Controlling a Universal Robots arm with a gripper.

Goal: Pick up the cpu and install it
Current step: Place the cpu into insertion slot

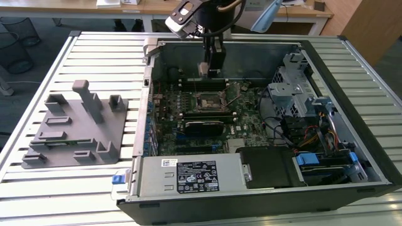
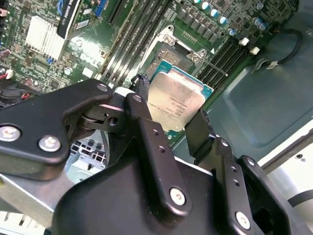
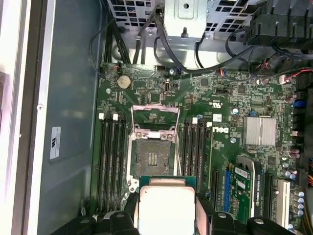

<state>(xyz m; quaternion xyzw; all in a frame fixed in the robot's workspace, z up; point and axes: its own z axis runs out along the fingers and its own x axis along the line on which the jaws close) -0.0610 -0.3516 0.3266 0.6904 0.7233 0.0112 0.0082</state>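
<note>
Grey tray (image 1: 72, 127) lies at the exterior view's left, outside the case (image 1: 251, 207); gripper (image 2: 170, 105) clenched on cpu (image 2: 178, 100) by opposite edges, held clear above the open socket (image 3: 154, 156); cpu square, silvery-grey lid, thin green rim.

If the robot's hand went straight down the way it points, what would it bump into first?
Likely the motherboard, at or just beside the open socket; the cpu gripped in the hand would touch first. Depth is hard to judge here.
</note>
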